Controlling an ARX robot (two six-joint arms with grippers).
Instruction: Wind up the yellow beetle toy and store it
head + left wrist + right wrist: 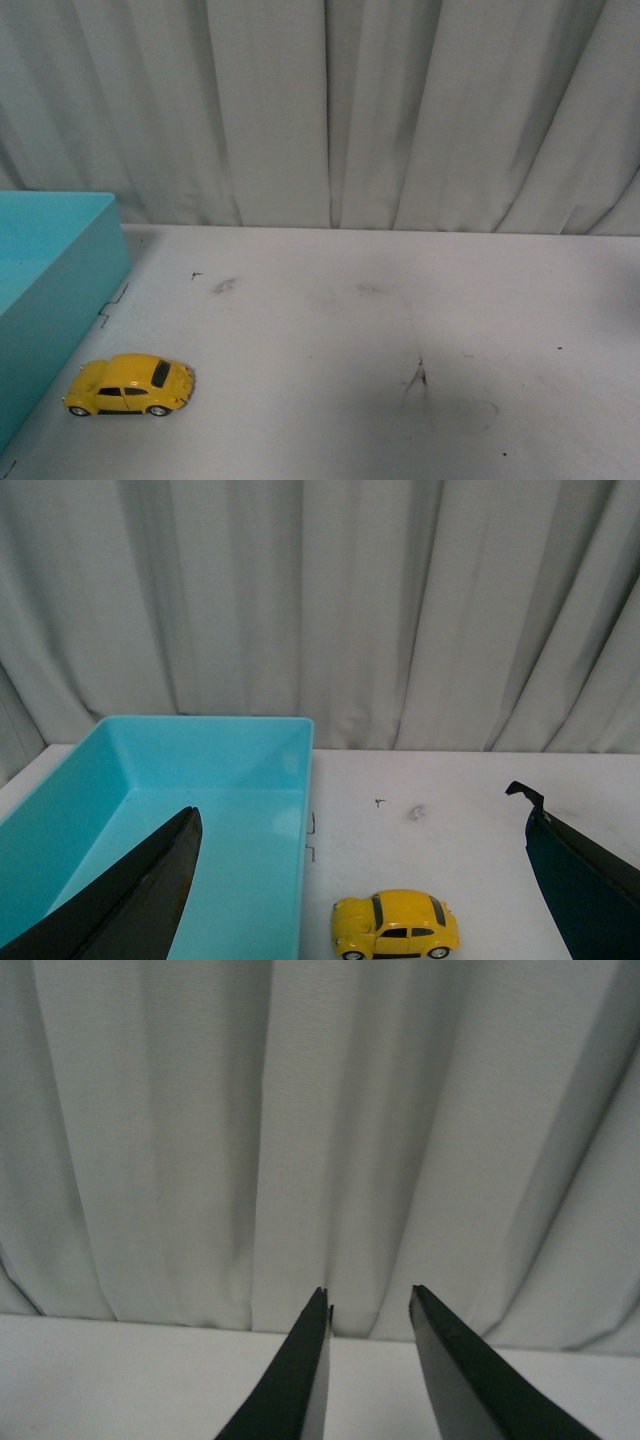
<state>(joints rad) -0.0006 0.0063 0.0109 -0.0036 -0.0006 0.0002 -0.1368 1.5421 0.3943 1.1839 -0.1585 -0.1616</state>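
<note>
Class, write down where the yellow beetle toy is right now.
In the front view the yellow beetle toy stands on the table at the near left, beside the turquoise bin, not inside it.

A pale grey curtain point(320, 110) hangs in deep vertical folds across the whole back, meeting the far edge of a white worktop point(400, 340). The worktop bears dark smudges and small scratches. The light is soft and even.

yellow beetle toy point(128, 385): 1 | turquoise bin point(55, 275): 1 | table point(330, 340): 1 | curtain point(300, 100): 1
</note>
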